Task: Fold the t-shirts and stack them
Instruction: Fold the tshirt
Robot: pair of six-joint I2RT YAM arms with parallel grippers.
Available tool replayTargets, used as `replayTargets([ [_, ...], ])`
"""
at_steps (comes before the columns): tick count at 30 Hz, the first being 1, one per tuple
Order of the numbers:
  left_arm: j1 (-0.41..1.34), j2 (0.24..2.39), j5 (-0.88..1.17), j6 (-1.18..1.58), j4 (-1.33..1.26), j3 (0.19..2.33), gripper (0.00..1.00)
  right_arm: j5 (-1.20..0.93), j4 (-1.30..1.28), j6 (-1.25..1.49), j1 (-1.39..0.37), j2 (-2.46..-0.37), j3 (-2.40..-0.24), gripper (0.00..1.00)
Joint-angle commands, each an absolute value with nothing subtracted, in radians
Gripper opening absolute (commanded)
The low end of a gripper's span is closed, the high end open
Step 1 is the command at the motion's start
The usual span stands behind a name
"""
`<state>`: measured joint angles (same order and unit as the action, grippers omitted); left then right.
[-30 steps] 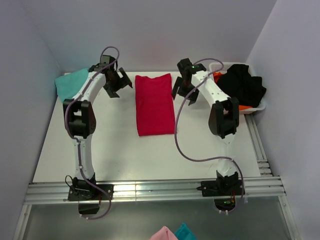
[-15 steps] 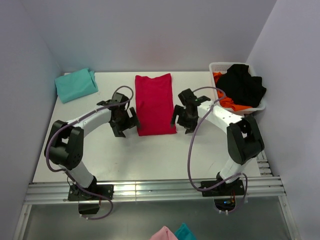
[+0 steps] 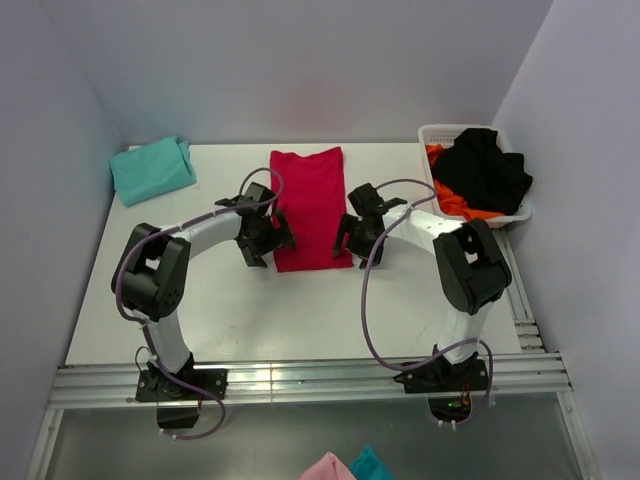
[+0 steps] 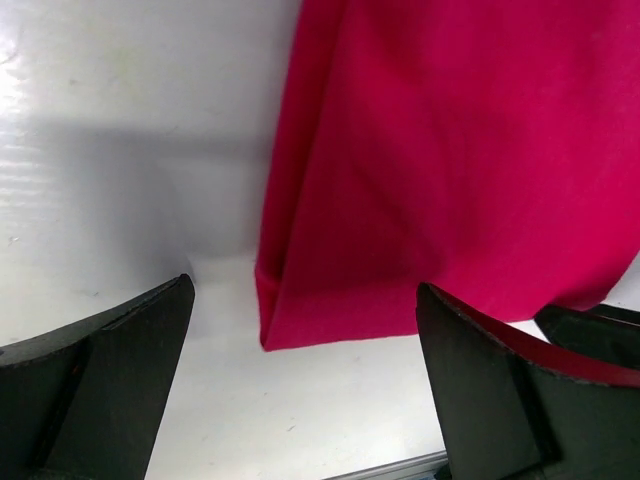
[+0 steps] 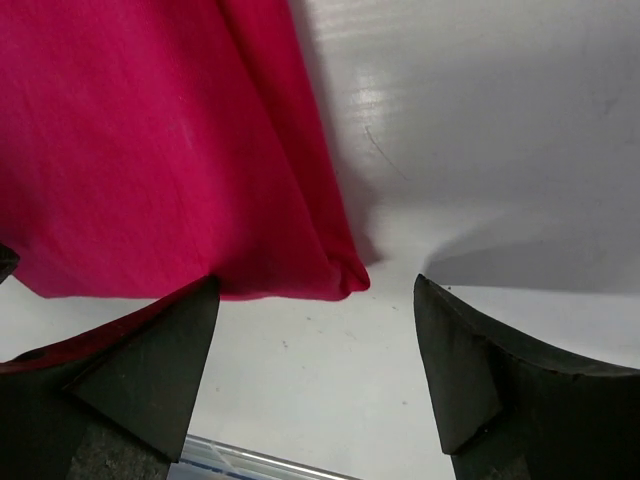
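- The left gripper [image 3: 266, 238] is spread wide and holds nothing; the near left corner of the folded red t-shirt [image 3: 310, 205] lies between its fingers.
- The right gripper [image 3: 357, 233], also released, brackets the near right corner.

A white table [image 3: 230, 310] fills the middle of the top view, its surface glossy, with faint scuffs showing in the wrist views. Aluminium rails [image 3: 320, 378] run along its lower edge, and more run down the right side. A crimson t-shirt [image 3: 310, 205] lies flat at upper centre, folded into a long upright rectangle that reaches from near the far edge to about the middle of the table. Its lower edge is a thick fold, and both lower corners rest on bare white surface. A teal t-shirt [image 3: 150, 168], folded, sits in the upper left corner, well apart from the crimson one. A white plastic laundry basket [image 3: 440, 129] stands at the upper right corner.
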<state>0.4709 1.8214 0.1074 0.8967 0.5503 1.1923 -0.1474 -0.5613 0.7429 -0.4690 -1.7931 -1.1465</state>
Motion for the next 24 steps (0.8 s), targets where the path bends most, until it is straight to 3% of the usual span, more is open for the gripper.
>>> replayTargets([
  [1, 0.495, 1.833, 0.092, 0.914, 0.526, 1.227, 0.99, -0.130, -0.526, 0.755, -0.477, -1.812, -1.195, 0.85],
  [4, 0.514, 1.839, 0.089, 0.917, 0.523, 1.212, 1.00, -0.124, -0.522, 0.756, -0.477, -1.828, -1.200, 0.84],
  [7, 0.525, 1.841, 0.087, 0.920, 0.520, 1.198, 0.99, -0.121, -0.512, 0.758, -0.477, -1.850, -1.203, 0.75],
  [9, 0.529, 1.847, 0.084, 0.919, 0.515, 1.192, 0.98, -0.120, -0.505, 0.759, -0.479, -1.861, -1.203, 0.63],
  [11, 0.534, 1.859, 0.077, 0.914, 0.518, 1.193, 0.91, -0.115, -0.502, 0.761, -0.480, -1.865, -1.203, 0.51],
  [13, 0.538, 1.873, 0.074, 0.911, 0.514, 1.193, 0.79, -0.112, -0.505, 0.761, -0.482, -1.875, -1.203, 0.36],
  [14, 0.538, 1.876, 0.069, 0.910, 0.512, 1.193, 0.75, -0.112, -0.502, 0.761, -0.483, -1.875, -1.200, 0.22],
  [17, 0.541, 1.888, 0.052, 0.907, 0.512, 1.196, 0.44, -0.110, -0.503, 0.759, -0.486, -1.875, -1.190, 0.03],
  [18, 0.540, 1.891, 0.032, 0.907, 0.517, 1.198, 0.26, -0.110, -0.508, 0.759, -0.486, -1.875, -1.187, 0.01],
  [20, 0.540, 1.888, 0.022, 0.907, 0.534, 1.203, 0.05, -0.106, -0.512, 0.759, -0.488, -1.864, -1.180, 0.00],
  [21, 0.540, 1.876, 0.011, 0.907, 0.538, 1.201, 0.00, -0.104, -0.515, 0.758, -0.489, -1.856, -1.177, 0.00],
  [24, 0.540, 1.839, 0.011, 0.896, 0.552, 1.192, 0.00, -0.097, -0.535, 0.753, -0.491, -1.807, -1.154, 0.00],
])
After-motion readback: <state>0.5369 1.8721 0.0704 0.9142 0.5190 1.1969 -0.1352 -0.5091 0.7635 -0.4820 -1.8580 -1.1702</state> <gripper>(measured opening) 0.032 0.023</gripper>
